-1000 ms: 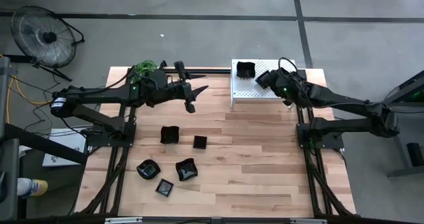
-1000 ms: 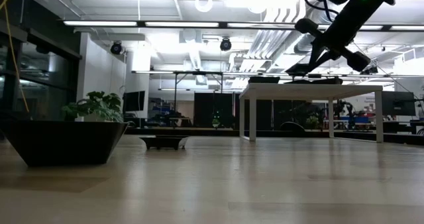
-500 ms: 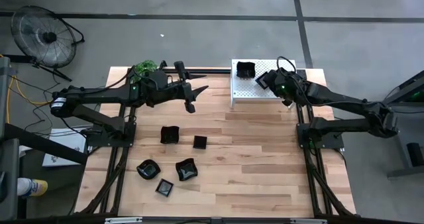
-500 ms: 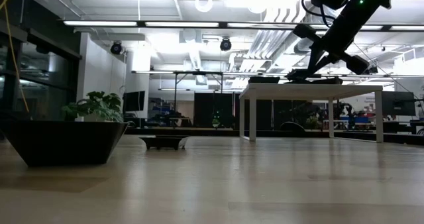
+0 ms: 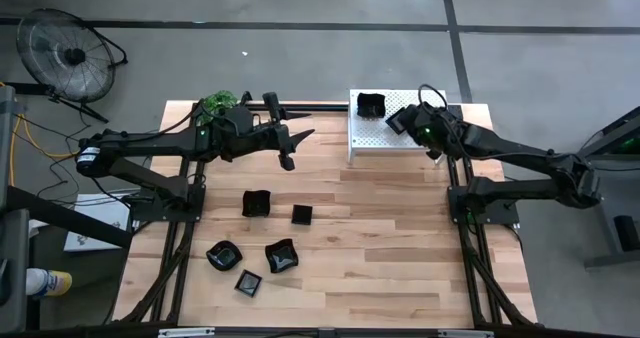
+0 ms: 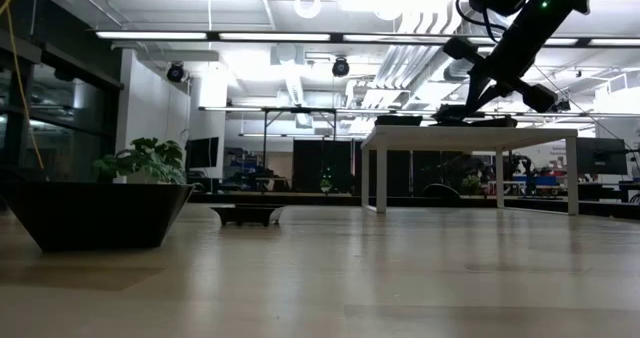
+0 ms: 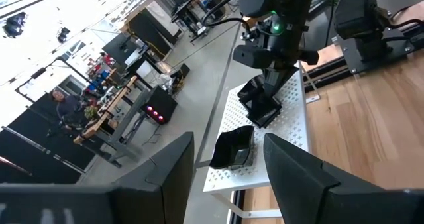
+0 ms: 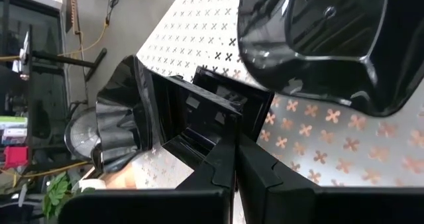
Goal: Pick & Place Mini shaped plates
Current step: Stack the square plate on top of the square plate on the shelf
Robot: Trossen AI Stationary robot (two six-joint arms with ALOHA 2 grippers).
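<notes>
Our right gripper [image 5: 398,119] over white rack [image 5: 385,138], fingers pinching black plate [image 8: 165,124]. Two more plates sit on rack. Five plates [image 5: 268,240] on table. Our left gripper [image 5: 296,146] hovers, fingers spread.

Plates [image 5: 281,255] glossy black plastic; rack [image 5: 372,136] matt white perforated metal; table [image 5: 390,238] pale wood planks.

Five mini shaped plates [image 5: 267,240] lie on the wood in the frame's lower left. Three more are at the white perforated rack [image 5: 386,136], upper right: two resting [image 5: 371,105], one gripped [image 5: 397,119].
</notes>
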